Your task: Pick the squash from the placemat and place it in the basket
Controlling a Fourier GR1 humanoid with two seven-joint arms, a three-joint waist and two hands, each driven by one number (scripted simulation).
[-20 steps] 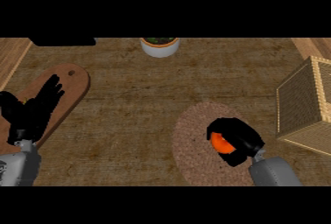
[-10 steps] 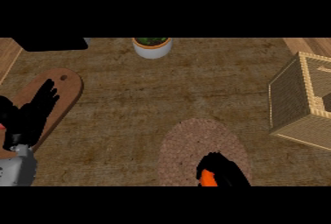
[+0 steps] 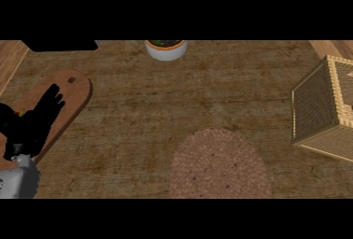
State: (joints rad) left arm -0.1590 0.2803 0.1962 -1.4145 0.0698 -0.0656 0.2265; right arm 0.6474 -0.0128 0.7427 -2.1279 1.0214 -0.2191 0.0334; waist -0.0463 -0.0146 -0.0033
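The round woven placemat (image 3: 219,164) lies bare at the lower middle of the counter; no squash shows on it or anywhere in the head view. The wicker basket (image 3: 324,108) stands at the right edge. My left hand (image 3: 33,122) rests open at the left, fingers up, over a wooden board. My right hand and forearm are out of the picture.
A wooden cutting board (image 3: 60,103) lies at the left under my left hand. A white pot with a plant (image 3: 166,48) stands at the back middle. A dark object (image 3: 60,45) sits at the back left.
My right hand, shut on the orange squash, has slid down off the placemat and out of the lower edge. The view has shifted, so the mat and basket appear further left.
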